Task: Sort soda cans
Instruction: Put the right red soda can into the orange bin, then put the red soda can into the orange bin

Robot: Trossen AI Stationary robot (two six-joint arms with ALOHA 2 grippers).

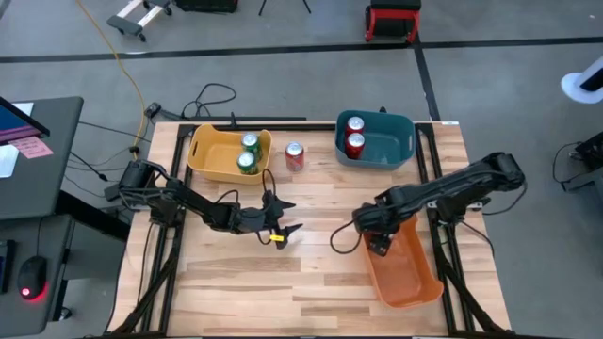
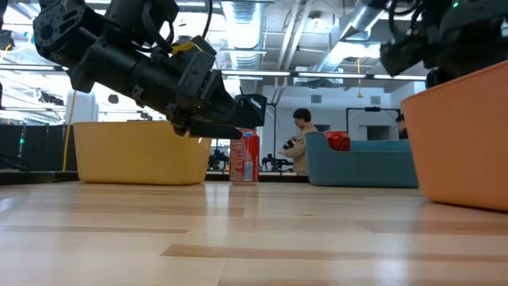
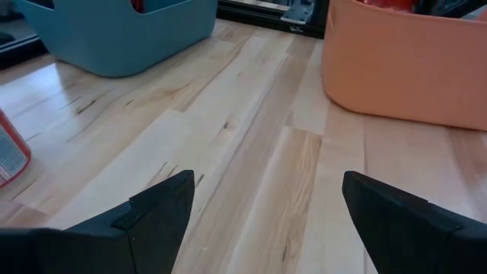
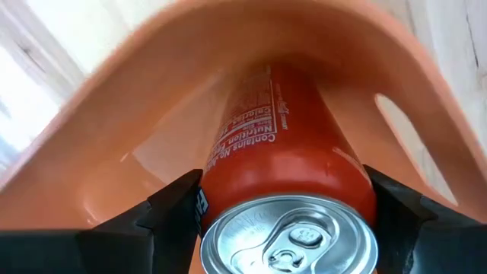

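Observation:
Two green soda cans (image 1: 249,153) stand in the yellow bin (image 1: 212,155). Two red cans (image 1: 354,135) stand in the teal bin (image 1: 396,141). A third red can (image 1: 295,156) stands upright on the table between those bins, also in the low view (image 2: 244,157). My left gripper (image 1: 283,226) hovers open over the table's middle, near that can and holding nothing (image 3: 266,221). My right gripper (image 1: 377,241) reaches into the far end of the orange bin (image 1: 410,273) and is shut on another red can (image 4: 281,152). My right gripper pinches the red can between its two fingers (image 4: 179,209), on the can's side wall just below the silver top (image 4: 293,236). The fingers lie along the can, whose top faces the wrist and whose base points into the orange bin. Whether the base rests on the bin is hidden.
The orange bin (image 2: 460,135) sits at the table's near right. The yellow bin (image 2: 135,151) and teal bin (image 2: 361,163) stand along the far edge. Bare wood lies between the arms (image 3: 251,114). A person (image 2: 302,131) is far off in the room behind.

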